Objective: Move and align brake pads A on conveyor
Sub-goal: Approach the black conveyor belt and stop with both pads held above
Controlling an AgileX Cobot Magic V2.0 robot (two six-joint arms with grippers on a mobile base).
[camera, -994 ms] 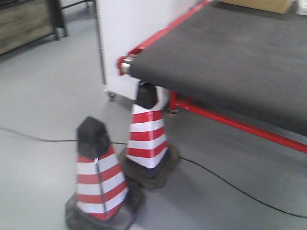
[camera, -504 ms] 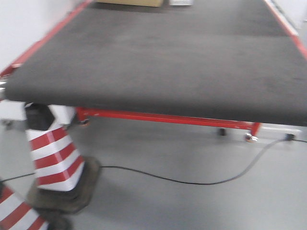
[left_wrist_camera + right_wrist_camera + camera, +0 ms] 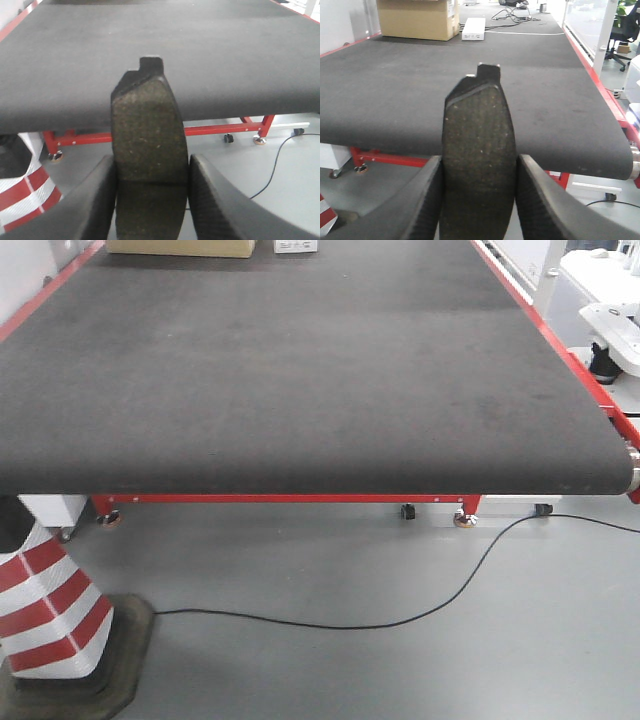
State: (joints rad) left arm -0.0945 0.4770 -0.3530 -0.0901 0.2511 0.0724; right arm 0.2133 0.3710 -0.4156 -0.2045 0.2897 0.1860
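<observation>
tools [image 3: 150, 162] each pinch a brake pad [image 3: 149, 120] upright

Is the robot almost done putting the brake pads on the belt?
Not yet. Done: nothing; the front view shows no pad on the conveyor. In hand: the left gripper is shut on one brake pad, the right gripper on a second brake pad, both short of the belt's near edge. Left: laying them down and lining them up.
</observation>
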